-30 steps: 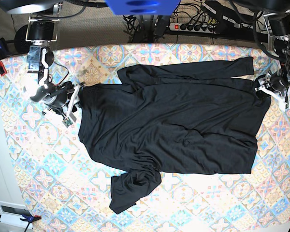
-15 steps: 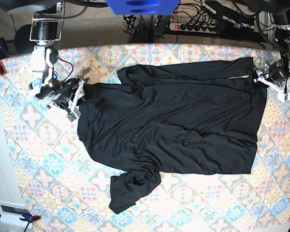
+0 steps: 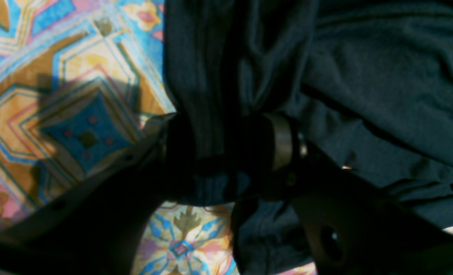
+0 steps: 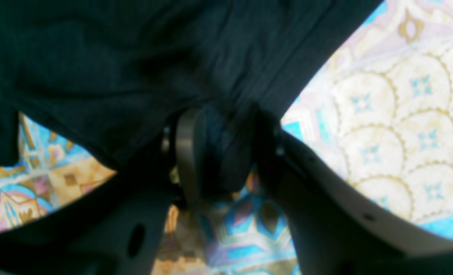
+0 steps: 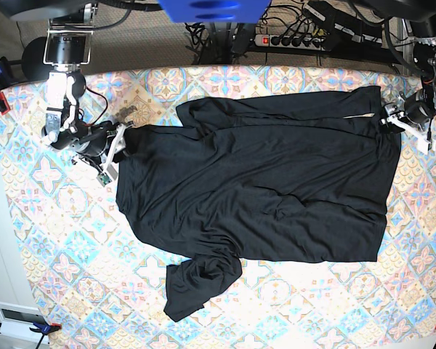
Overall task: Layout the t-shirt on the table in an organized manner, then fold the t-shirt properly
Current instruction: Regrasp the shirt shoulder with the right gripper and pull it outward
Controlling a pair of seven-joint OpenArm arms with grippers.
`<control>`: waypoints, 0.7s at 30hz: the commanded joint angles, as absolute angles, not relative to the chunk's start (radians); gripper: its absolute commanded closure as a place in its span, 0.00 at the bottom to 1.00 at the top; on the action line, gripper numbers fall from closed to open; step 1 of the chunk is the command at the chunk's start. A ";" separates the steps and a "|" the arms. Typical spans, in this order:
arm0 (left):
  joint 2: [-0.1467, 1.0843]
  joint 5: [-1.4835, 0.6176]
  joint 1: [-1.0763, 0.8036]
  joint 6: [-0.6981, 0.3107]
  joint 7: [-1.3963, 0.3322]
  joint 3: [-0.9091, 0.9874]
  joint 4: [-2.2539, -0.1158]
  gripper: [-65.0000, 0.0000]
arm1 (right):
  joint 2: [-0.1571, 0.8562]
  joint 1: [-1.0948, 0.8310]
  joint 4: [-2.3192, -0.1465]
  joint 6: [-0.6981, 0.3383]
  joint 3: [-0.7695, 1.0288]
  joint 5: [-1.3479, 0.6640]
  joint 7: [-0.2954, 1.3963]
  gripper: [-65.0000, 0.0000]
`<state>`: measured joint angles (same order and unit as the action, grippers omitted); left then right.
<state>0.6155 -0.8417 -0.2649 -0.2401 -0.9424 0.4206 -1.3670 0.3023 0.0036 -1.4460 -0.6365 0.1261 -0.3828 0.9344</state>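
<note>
Across the table (image 5: 51, 240), whose patterned cloth of blue, pink and cream tiles fills nearly the whole base view, the t-shirt (image 5: 261, 189) lies spread with its body roughly flat and creased. Its hem runs close to the table's edge on the side of the left gripper (image 5: 405, 121), leaving only a narrow strip of cloth bare there. One long sleeve lies folded along the shirt's far edge, toward the power strip (image 5: 294, 40) beyond the table; the other sleeve is bunched and curled at the near edge. Bare cloth is widest along the table's near side and in the near corners, giving free room there. The far strip between the shirt and the table's rim is narrower. The right gripper (image 5: 115, 147) sits at the shirt's shoulder end, its jaws closing on a fold of the black fabric, as the right wrist view confirms (image 4: 222, 152). The left gripper is part open around a gathered band of fabric at the hem corner (image 3: 226, 152). Cables lie tangled on the floor past the far rim.
</note>
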 commanded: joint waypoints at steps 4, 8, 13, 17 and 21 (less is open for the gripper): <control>0.642 -0.848 -0.255 -0.246 -0.931 0.430 -1.383 0.56 | 0.315 0.008 -1.431 -0.638 0.128 -0.367 0.960 0.78; 0.642 -0.851 -0.254 -0.246 -0.929 0.430 -1.383 0.56 | 0.317 0.010 -1.431 -0.638 0.133 -0.308 0.958 0.97; 0.642 -0.851 -0.232 -0.246 -0.929 0.430 -1.383 0.56 | 0.315 0.010 -1.431 -0.638 0.223 -0.211 0.958 1.00; 0.642 -0.852 -0.228 -0.246 -0.932 0.430 -1.383 0.56 | 0.315 0.010 -1.429 -0.638 0.305 -0.186 0.958 1.00; 0.642 -0.854 -0.228 -0.246 -0.935 0.427 -1.383 0.56 | 0.317 0.090 -1.429 -0.638 0.331 -0.119 0.958 1.00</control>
